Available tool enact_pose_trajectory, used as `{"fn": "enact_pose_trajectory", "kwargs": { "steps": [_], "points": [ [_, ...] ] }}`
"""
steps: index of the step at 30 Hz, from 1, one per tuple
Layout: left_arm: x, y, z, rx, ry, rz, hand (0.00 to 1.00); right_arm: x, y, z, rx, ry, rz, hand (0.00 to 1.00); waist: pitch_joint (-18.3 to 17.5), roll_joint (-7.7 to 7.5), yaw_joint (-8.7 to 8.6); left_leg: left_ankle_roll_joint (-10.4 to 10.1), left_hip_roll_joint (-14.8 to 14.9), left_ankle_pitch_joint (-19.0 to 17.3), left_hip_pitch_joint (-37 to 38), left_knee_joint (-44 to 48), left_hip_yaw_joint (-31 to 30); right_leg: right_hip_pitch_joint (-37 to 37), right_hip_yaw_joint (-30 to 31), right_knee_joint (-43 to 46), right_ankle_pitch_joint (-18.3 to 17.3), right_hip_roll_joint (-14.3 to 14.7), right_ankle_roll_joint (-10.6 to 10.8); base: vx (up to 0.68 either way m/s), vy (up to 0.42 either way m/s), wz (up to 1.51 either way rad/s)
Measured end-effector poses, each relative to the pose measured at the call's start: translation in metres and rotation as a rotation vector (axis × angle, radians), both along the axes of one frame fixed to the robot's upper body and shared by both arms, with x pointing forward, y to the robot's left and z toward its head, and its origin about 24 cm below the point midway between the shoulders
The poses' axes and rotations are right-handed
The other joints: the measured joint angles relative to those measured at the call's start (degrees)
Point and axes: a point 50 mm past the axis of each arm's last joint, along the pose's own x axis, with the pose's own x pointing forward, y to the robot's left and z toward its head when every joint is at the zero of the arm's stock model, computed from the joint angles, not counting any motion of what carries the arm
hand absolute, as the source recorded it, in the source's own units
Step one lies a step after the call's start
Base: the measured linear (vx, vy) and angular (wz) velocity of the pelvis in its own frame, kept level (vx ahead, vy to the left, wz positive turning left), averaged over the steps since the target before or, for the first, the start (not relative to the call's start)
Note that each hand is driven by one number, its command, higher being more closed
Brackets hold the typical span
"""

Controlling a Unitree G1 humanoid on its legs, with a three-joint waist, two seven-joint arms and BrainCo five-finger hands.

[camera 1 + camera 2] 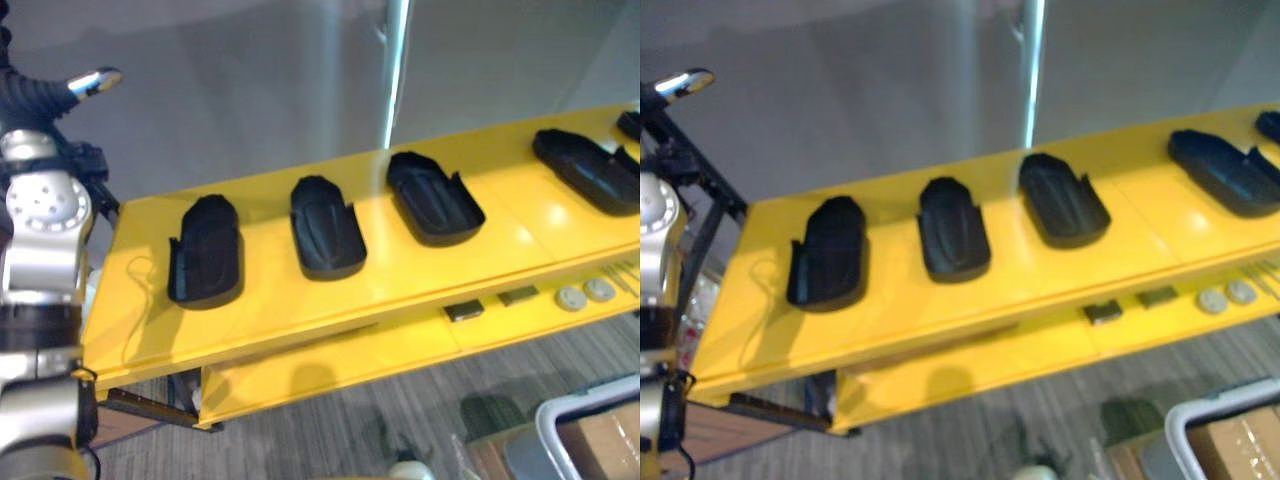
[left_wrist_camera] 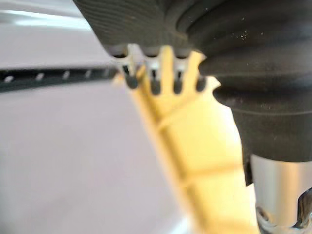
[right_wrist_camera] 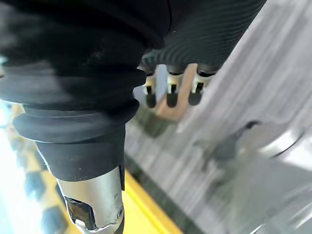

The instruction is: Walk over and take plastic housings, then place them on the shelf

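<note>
Several black plastic housings lie in a row on the top board of a yellow shelf (image 1: 300,310): one at the left (image 1: 205,250), one beside it (image 1: 325,228), a third (image 1: 433,197) and a longer one (image 1: 588,168) farther right. My left hand (image 1: 95,82) is raised at the shelf's left end, apart from the housings. In the left wrist view its fingers (image 2: 153,83) hang relaxed over the yellow board, holding nothing. My right hand (image 3: 168,87) hangs over the grey carpet with its fingers relaxed and nothing in them.
A lower yellow board (image 1: 400,350) carries small dark blocks (image 1: 463,311) and two pale discs (image 1: 585,293). A grey bin (image 1: 560,420) with cardboard in it stands on the carpet at the lower right. A grey wall rises behind the shelf.
</note>
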Motion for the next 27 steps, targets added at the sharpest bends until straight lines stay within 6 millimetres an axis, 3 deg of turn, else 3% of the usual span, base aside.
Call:
{"fn": "enact_pose_trajectory", "kwargs": {
  "steps": [1, 4, 5, 8, 10, 12, 14, 17, 19, 20, 21, 23, 25, 27],
  "points": [
    [-0.018, 0.000, -0.014, -0.026, -0.072, 0.041, 0.00, -0.005, 0.003, -0.002, 0.007, 0.030, 0.004, 0.00, -0.8, -0.08, 1.18, 0.0, 0.0, 0.0, -0.1, 0.0, -0.3, 0.0, -0.4, -0.2, 0.0, 0.0, 0.0, 0.01, -0.013, 0.20],
    [-0.055, -0.003, -0.035, -0.056, -0.205, 0.151, 0.00, -0.015, 0.011, -0.007, 0.028, 0.089, -0.009, 0.00, -1.3, -0.48, 2.60, -0.1, -0.1, 0.1, -0.1, 0.0, -2.2, 1.5, -2.1, -0.6, -0.2, 0.0, -0.2, 0.01, -0.016, 0.32],
    [-0.079, -0.007, -0.046, -0.023, -0.283, 0.297, 0.00, -0.024, 0.019, -0.011, 0.052, 0.149, 0.013, 0.00, -2.2, -0.98, 3.95, -0.1, -0.1, 0.1, -0.2, 0.0, -3.1, 2.2, -3.3, -0.6, -0.8, 0.0, -0.3, -0.01, -0.019, 0.34],
    [-0.101, -0.008, -0.059, 0.011, -0.341, 0.474, 0.00, -0.032, 0.026, -0.014, 0.078, 0.205, 0.043, 0.00, -2.9, -1.49, 5.18, -0.1, -0.2, 0.1, -0.4, -0.4, -5.2, 3.7, -5.2, -0.4, -2.1, -0.1, -0.2, -0.03, -0.020, 0.37],
    [-0.115, 0.002, -0.069, 0.007, -0.345, 0.655, 0.00, -0.033, 0.026, -0.014, 0.085, 0.222, 0.051, 0.00, -3.7, -1.48, 5.78, -0.2, -0.2, 0.3, -1.2, -0.4, -6.5, 3.7, -6.7, -0.1, -2.9, -0.1, -0.1, -0.01, -0.026, 0.38],
    [-0.129, 0.029, -0.090, -0.077, -0.301, 0.890, 0.00, -0.027, 0.021, -0.014, 0.100, 0.230, 0.062, 0.00, -4.0, -1.58, 7.25, -0.2, -0.2, 0.4, -1.4, -0.4, -7.0, 3.8, -7.1, -0.1, -3.0, 0.0, 0.0, 0.02, -0.019, 0.17],
    [-0.136, 0.052, -0.116, -0.177, -0.209, 1.024, 0.00, -0.022, 0.018, -0.014, 0.116, 0.247, 0.074, 0.00, -4.2, -1.63, 7.58, 0.0, -0.3, 0.8, -2.0, -0.4, -8.2, 4.0, -8.4, -0.1, -2.9, -0.1, -0.1, 0.03, -0.018, 0.26],
    [-0.144, 0.078, -0.172, -0.383, 0.050, 1.115, 0.00, -0.014, 0.016, -0.015, 0.156, 0.249, 0.080, 0.00, -4.1, -1.95, 8.13, 0.0, -0.4, 0.9, -2.0, -0.4, -9.2, 4.6, -9.7, -0.2, -2.8, -0.1, 0.2, 0.04, -0.022, 0.18],
    [-0.152, 0.084, -0.239, -0.558, 0.442, 1.059, 0.00, 0.001, 0.017, -0.014, 0.184, 0.214, 0.120, 0.00, -4.0, -2.69, 8.21, 0.0, -0.4, 0.9, -1.9, -0.4, -9.3, 5.0, -9.9, -0.3, -2.9, -0.1, 0.0, 0.02, -0.015, 0.08],
    [-0.153, 0.082, -0.259, -0.623, 0.565, 1.015, 0.00, 0.006, 0.019, -0.014, 0.198, 0.199, 0.125, 0.00, -3.9, -2.93, 8.21, 0.0, -0.5, 0.9, -1.8, -0.4, -9.3, 5.0, -9.9, -0.3, -2.9, -0.1, 0.0, 0.00, 0.000, 0.00],
    [-0.157, 0.071, -0.299, -0.739, 0.807, 0.904, 0.00, 0.014, 0.022, -0.015, 0.235, 0.172, 0.123, 0.00, -3.7, -3.19, 8.18, 0.0, -0.6, 0.9, -1.7, -0.4, -9.3, 5.1, -9.9, -0.3, -2.9, -0.2, 0.0, 0.00, 0.000, 0.00],
    [-0.170, 0.024, -0.363, -0.949, 1.177, 0.642, 0.00, 0.021, 0.031, -0.016, 0.296, 0.140, 0.122, 0.00, -2.2, -4.51, 8.10, 0.0, -0.9, 0.8, -0.9, -0.4, -9.3, 5.9, -10.0, -0.2, -2.9, -0.6, 0.1, 0.00, 0.000, 0.00],
    [-0.187, -0.010, -0.395, -1.093, 1.382, 0.469, 0.00, 0.023, 0.035, -0.016, 0.317, 0.122, 0.123, 0.00, -1.8, -5.83, 7.88, 0.0, -1.0, 0.8, -0.7, -0.4, -9.2, 5.9, -9.9, -0.1, -2.9, -0.7, 0.1, -0.01, 0.005, -0.02],
    [-0.208, -0.032, -0.415, -1.240, 1.535, 0.391, 0.00, 0.023, 0.034, -0.016, 0.320, 0.117, 0.117, 0.00, -1.5, -6.30, 7.58, 0.1, -1.0, 0.8, -0.2, -0.5, -8.8, 5.9, -9.5, 0.1, -3.1, -0.8, 0.0, -0.01, 0.007, -0.11]
  ]
}}
